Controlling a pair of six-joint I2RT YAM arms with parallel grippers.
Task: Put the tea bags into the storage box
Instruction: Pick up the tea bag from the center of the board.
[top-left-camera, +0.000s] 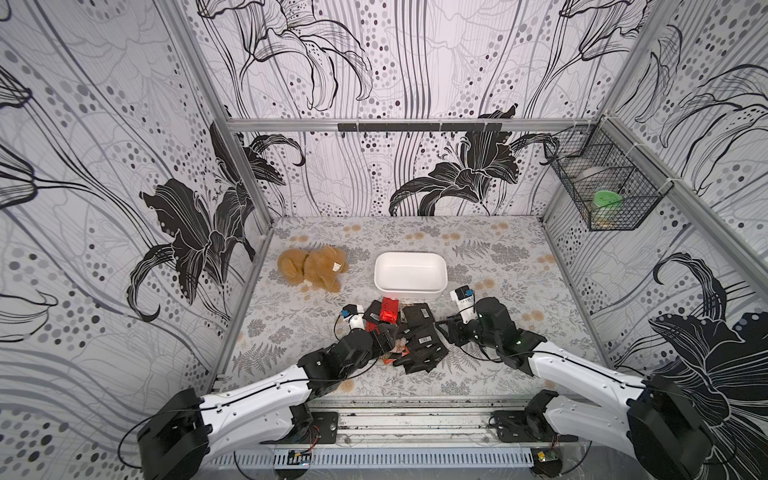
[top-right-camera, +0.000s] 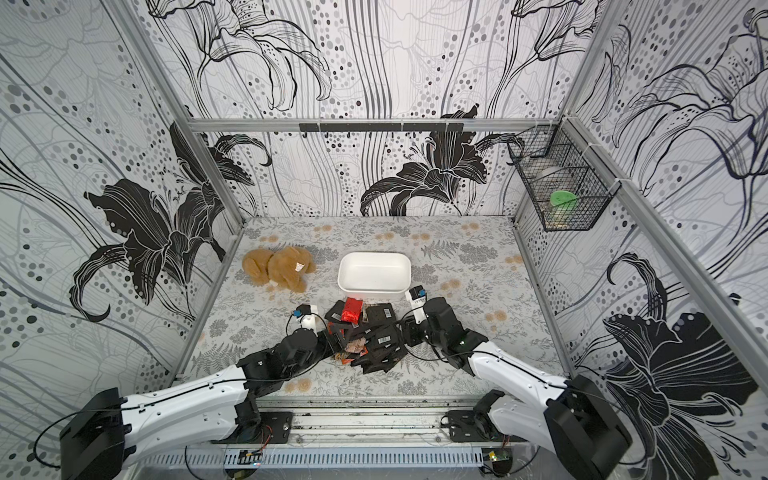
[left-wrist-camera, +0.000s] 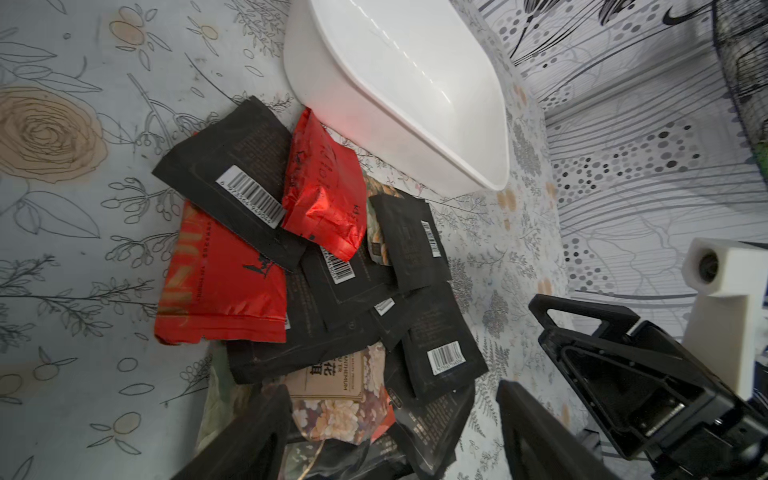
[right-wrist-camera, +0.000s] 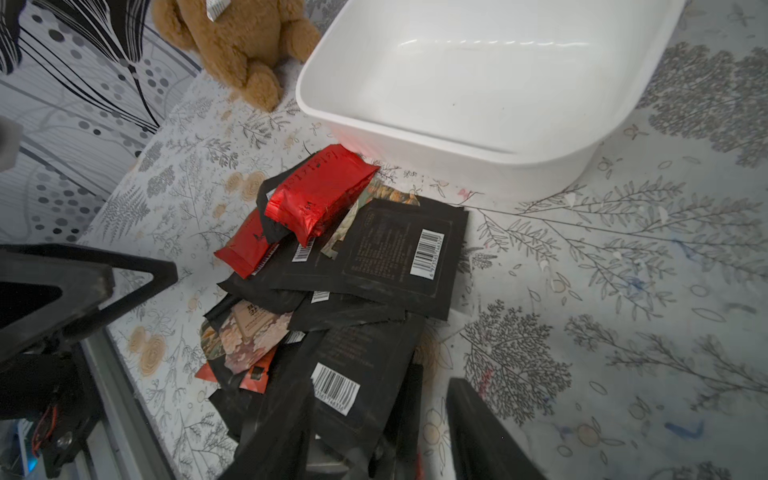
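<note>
The tea bags (top-left-camera: 409, 332) lie heaped in front of the storage box (top-left-camera: 409, 293), mostly black sachets with barcode labels. A shiny red sachet (left-wrist-camera: 324, 195) tops the end of the heap nearest the box. The white box (right-wrist-camera: 478, 83) is empty inside. My left gripper (left-wrist-camera: 392, 436) is at the heap's left edge, its jaws apart astride a floral tan sachet (left-wrist-camera: 332, 399) and black ones. My right gripper (right-wrist-camera: 384, 440) is at the heap's right edge, jaws apart over a black barcoded sachet (right-wrist-camera: 357, 374). In both top views the two grippers flank the pile (top-right-camera: 374, 336).
A brown plush toy (top-left-camera: 316, 268) lies left of the box. A black wire basket (top-left-camera: 602, 183) hangs on the right wall with a green-lidded jar inside. A metal rail runs along the table's front edge (top-left-camera: 399, 405). Patterned walls close in three sides.
</note>
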